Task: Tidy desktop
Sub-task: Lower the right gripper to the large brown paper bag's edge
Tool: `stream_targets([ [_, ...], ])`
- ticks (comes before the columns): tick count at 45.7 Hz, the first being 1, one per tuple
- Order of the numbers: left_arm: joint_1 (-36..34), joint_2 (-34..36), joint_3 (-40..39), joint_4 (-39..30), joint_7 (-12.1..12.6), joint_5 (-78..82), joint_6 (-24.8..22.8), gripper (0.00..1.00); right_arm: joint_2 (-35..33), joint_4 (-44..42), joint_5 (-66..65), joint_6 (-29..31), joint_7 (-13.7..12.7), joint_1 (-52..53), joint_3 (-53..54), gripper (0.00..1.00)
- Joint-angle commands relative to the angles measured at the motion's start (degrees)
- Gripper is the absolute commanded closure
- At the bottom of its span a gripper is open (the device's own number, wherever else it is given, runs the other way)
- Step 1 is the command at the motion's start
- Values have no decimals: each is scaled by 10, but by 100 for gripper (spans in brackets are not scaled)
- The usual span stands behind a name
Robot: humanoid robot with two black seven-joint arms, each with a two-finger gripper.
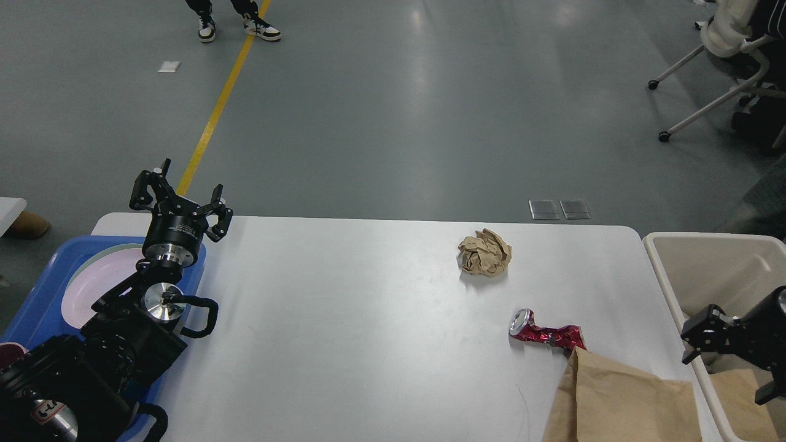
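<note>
The white desktop [368, 319] holds a crumpled brown paper ball [484, 253] at the back right. A crushed red can [543, 333] lies nearer, and its right end touches a flat brown paper bag [620, 402] at the front right. My left gripper [180, 197] is open and empty, raised over the table's back left corner beside the blue tray [37, 294]. My right gripper [697, 337] is dark and hangs over the left wall of the beige bin [706, 258], to the right of the can. Its fingers are open.
The blue tray holds a pale plate [92, 276]. More brown paper [743, 405] lies in the beige bin. Office chairs [724, 55] stand on the floor at the far right. A person's feet [236, 24] are by the yellow floor line.
</note>
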Motion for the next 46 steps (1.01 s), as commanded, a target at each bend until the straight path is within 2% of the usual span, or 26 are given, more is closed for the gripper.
stream_targets([
  [1, 0, 0, 0, 0, 0, 0, 0, 4, 6, -19, -28, -1, -1, -63, 52, 0],
  [20, 0, 0, 0, 0, 0, 0, 0, 3, 35, -108, -42, -5, -2, -189, 95, 0],
  [31, 0, 0, 0, 0, 0, 0, 0, 4, 36, -105, -42, -73, -2, -223, 118, 2],
  [33, 0, 0, 0, 0, 0, 0, 0, 4, 36, -100, -42, -90, -1, -229, 119, 10],
  [38, 0, 0, 0, 0, 0, 0, 0, 4, 38, -99, -42, -104, -1, -240, 120, 15],
  [41, 0, 0, 0, 0, 0, 0, 0, 4, 38, -100, -40, -119, -2, -246, 131, 32],
  [46, 0, 0, 0, 0, 0, 0, 0, 4, 38, -99, -40, -139, -1, -253, 146, 36],
])
